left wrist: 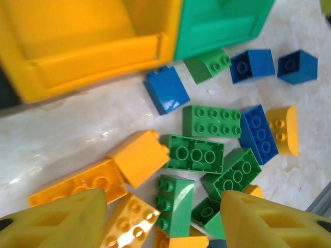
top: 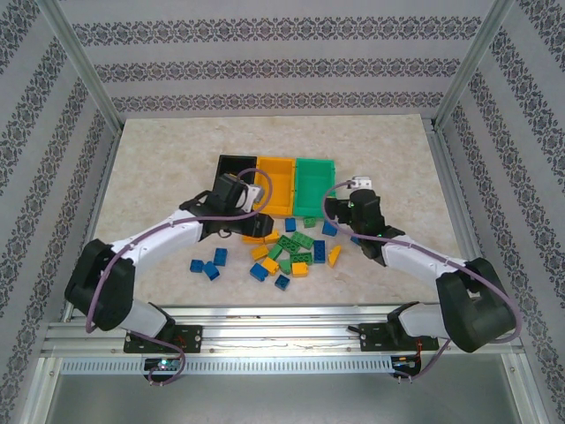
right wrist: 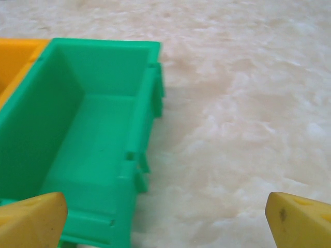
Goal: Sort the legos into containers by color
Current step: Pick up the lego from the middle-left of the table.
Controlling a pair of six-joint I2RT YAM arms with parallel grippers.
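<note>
**Inventory, largest to smallest**

1. Table (top: 159, 150): pale marbled top inside a metal frame w/ patterned walls.
2. L arm (top: 159, 237): white/black. Runs fwd and rightward from the near-left base. Wrist sits over the front of the black and orange bins.
3. R arm (top: 415, 259): runs fwd and leftward from the near-right base. Wrist sits just right of the green bin's near corner.
4. Containers (top: 277, 177): 3 open-topped bins joined in a row, mid-table.
   - Black bin (top: 235, 168) on the left.
   - Orange bin (left wrist: 88, 57) in the centre.
   - Green bin (right wrist: 77, 134) on the right.
5. R gripper (right wrist: 165, 222): yellow fingers spread wide, nothing between them. It hangs over bare tabletop just beside the green bin's right wall.
6. L gripper (left wrist: 165, 227): yellow fingers spread, nothing pinched. It hangs above the brick pile, near the orange bin's front wall.
7. Legos (top: 287, 252): loose on the table just in front of the orange and green bins, mixed colours, some touching.
   - Small blue cluster (top: 210, 263) sits apart to the left, near the L arm.
   - Blue brick (left wrist: 165, 90) lies just beside the orange/green bin joint.
   - Green 2x4 (left wrist: 212, 120) is mid-pile, beside a blue 2x4 (left wrist: 258, 133).
   - Curved yellow piece (left wrist: 284, 129) is just beyond the blue 2x4's far side.
   - Yellow block (left wrist: 138, 156) is next to a long orange brick (left wrist: 77, 186), close to the L fingers.
   - 2 blue cubes (left wrist: 252, 64) lie near the green bin's front.
</note>
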